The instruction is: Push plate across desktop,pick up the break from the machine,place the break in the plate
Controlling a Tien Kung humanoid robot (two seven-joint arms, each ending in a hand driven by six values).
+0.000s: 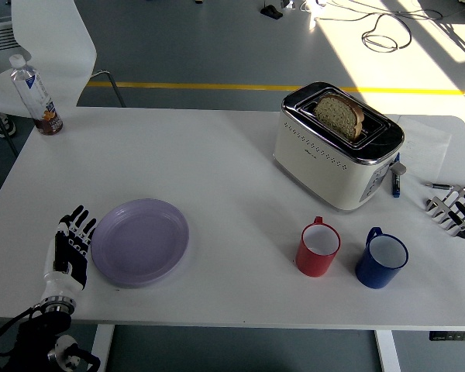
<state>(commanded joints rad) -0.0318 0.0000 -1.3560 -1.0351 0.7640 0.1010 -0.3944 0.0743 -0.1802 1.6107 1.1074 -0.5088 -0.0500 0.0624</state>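
Across the white counter (217, 170) we find everything laid out in the head view. Largest on it is the cream toaster (337, 147), set toward the far right, with a slice of bread (340, 115) standing upright in one of its top slots. Next in size is the lavender plate (140, 241), lying flat near the front left edge. Our left hand (68, 254) is held a little above the counter just beside the plate's left rim, fingers straight and slack, grasping nothing; we cannot tell whether they touch the rim. Our right hand (459, 214) sits at the right edge of the counter, well apart from the toaster, its fingers extended and loose, likewise empty. In front of the toaster stand two mugs side by side, a red mug (318, 248) and, to its right, a blue mug (381, 259), both upright. At the far left corner a plastic bottle (36, 94) stands upright. A pen (394, 183) lies just right of the toaster.
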